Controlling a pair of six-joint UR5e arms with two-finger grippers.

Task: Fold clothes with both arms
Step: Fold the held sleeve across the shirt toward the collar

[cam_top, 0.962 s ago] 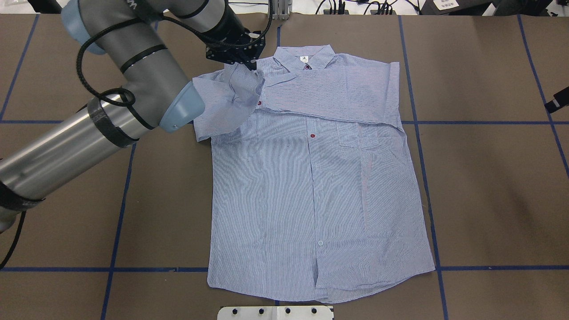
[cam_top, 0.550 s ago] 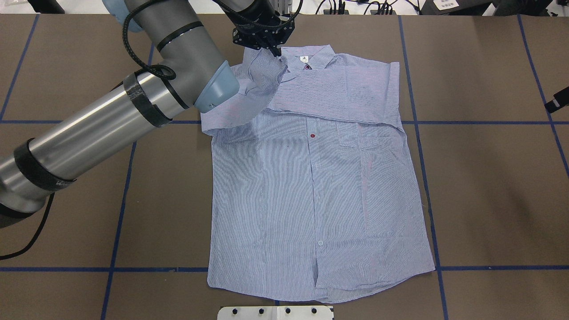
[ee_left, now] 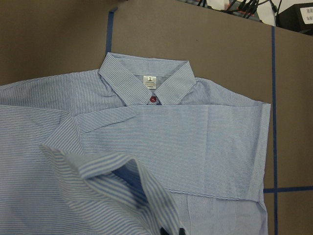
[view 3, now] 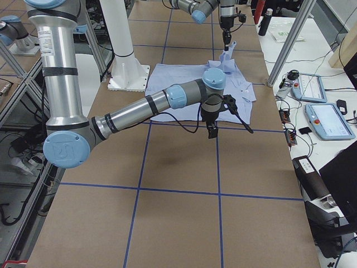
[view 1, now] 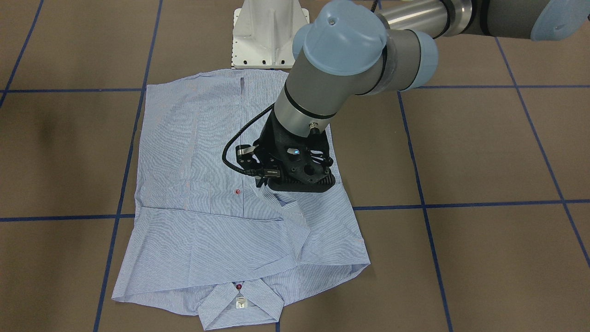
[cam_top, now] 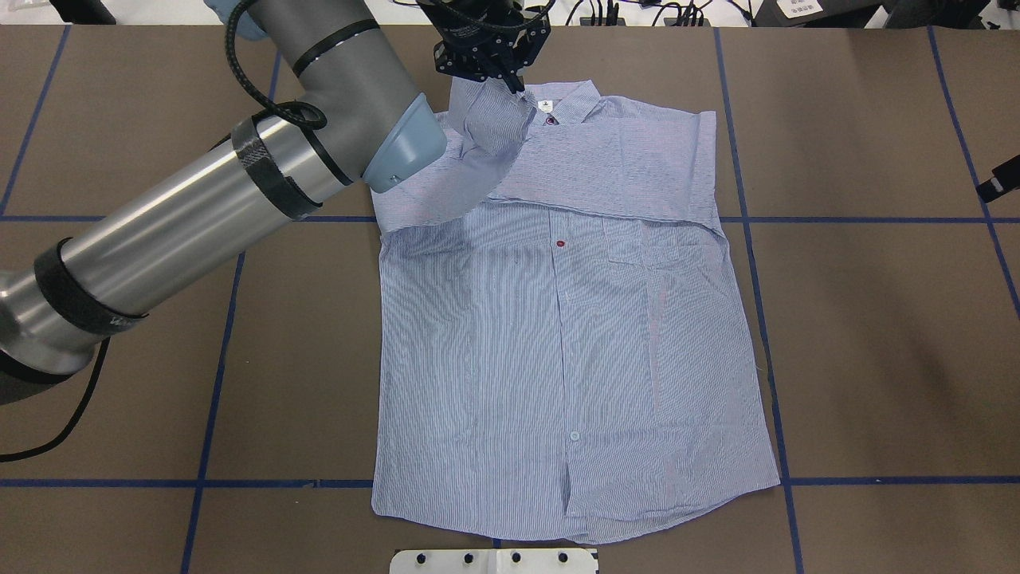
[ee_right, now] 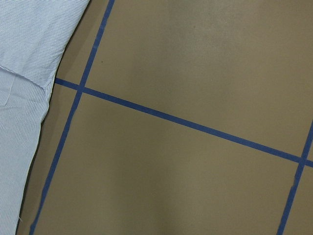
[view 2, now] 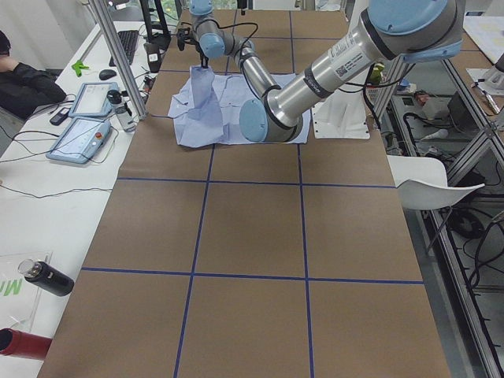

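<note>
The striped shirt (cam_top: pixel 558 343) lies flat, front up, in the middle of the table (cam_top: pixel 876 335), with its collar (cam_top: pixel 558 102) toward the far edge and its hem toward the robot's edge. The folded sleeve (cam_top: pixel 606 171) lies across the chest. The left tool (cam_top: pixel 516 83) is pinched tight on the raised sleeve (cam_top: pixel 478 139), holding it up just beside the collar. The right tool (view 3: pixel 212 132) hangs over bare table off the shirt's right side; I cannot tell how far open it is.
</note>
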